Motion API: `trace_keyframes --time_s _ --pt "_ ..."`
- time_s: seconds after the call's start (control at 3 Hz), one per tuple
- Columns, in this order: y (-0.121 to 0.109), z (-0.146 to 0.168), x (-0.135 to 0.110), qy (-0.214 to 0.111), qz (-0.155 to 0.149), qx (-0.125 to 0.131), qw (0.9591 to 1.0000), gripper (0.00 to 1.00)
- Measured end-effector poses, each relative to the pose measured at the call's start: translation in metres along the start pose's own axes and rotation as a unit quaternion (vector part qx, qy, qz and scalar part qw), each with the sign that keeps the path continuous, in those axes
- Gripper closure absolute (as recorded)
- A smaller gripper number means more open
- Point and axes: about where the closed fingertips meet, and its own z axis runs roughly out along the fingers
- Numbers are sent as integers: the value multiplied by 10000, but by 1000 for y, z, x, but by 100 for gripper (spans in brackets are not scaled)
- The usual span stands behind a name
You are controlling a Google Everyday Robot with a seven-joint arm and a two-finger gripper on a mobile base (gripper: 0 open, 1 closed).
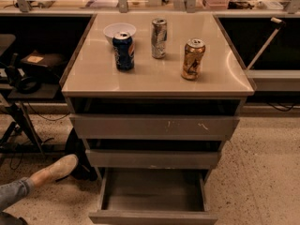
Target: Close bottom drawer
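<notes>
The bottom drawer (152, 196) of the grey three-drawer cabinet is pulled far out toward me. Its shallow inside is empty and its plain front edge (153, 217) lies at the bottom of the camera view. Above it sit the middle drawer front (152, 159) and the top drawer front (154, 126) with white scratch marks, both pushed further in. My gripper is not in view.
On the cabinet top (154, 74) stand a blue can (124, 50), a silver can (159, 38), a gold can (193, 59) and a white bowl (119, 31). A person's leg and shoe (52, 170) lie on the floor at the left. A chair base (18, 125) stands further left.
</notes>
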Motion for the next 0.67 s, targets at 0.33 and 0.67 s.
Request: trace_keyframes --time_s 0.33,0.67 --pt "-2 15 -15 11 -323 -205 9993 0" --pt "-2 18 -11 -2 -305 -207 9993 0"
